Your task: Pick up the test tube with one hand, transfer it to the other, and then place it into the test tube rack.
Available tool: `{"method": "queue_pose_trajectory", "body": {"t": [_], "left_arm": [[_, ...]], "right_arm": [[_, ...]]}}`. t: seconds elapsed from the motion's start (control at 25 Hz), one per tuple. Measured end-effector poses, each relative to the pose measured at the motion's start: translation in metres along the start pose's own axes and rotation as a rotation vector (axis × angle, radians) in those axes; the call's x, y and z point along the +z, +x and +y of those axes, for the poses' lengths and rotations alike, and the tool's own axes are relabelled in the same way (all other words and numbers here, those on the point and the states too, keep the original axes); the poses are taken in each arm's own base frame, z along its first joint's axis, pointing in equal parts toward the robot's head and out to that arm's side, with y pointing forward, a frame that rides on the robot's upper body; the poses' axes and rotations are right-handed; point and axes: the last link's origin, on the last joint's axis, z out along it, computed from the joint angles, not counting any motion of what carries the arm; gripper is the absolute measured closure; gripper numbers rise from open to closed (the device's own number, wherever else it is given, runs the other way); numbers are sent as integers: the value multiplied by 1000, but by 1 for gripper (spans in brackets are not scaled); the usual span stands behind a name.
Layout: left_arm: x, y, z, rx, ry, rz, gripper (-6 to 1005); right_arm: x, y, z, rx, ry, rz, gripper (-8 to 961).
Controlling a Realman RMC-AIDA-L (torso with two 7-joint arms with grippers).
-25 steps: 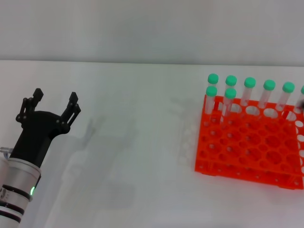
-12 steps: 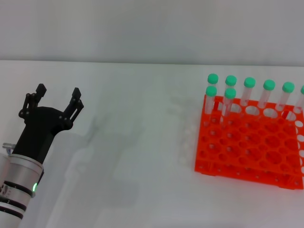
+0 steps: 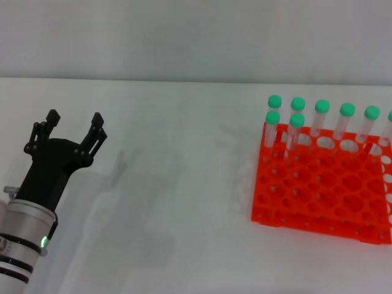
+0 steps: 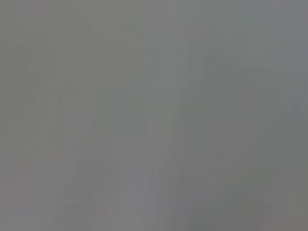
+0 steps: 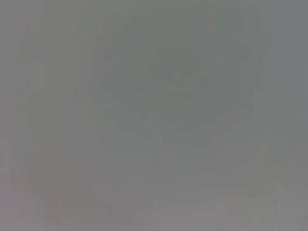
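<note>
Left gripper: our left gripper (image 3: 74, 125) hovers above the white table (image 3: 177, 202) at about 9 o'clock in the head view, its tips aimed toward 12 o'clock. Its fingers are spread wide with nothing between them.
Left arm: the silver-white arm with black bands and a green light (image 3: 42, 243) enters from about 7 o'clock.
Right gripper: we cannot see it in the head view.
Test tube rack: the orange-red test tube rack (image 3: 321, 193) sits on the table at about 3 o'clock, well apart from our left gripper.
Test tubes: eight green-capped tubes stand upright in the rack's far rows; the last one is cut off by the picture's edge at 3 o'clock. Six line the far row, starting with the corner tube (image 3: 275, 103). Two more stand just in front of it, the near-left tube (image 3: 272, 120) and its neighbour (image 3: 296, 122).
The task's tube: we cannot tell which of these look-alike tubes it is; none is held and none lies loose on the table.
Wrist views: both show only a blank grey field.
</note>
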Motion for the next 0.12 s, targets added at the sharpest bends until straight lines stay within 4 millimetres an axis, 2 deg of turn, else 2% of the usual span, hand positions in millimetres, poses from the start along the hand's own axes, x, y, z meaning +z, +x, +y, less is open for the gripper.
{"method": "queue_pose_trajectory", "body": {"t": [0.12], "left_arm": [[-1, 1, 1, 3, -6, 5, 119]], "right_arm": [[-3, 4, 2, 13, 0, 14, 94]]}}
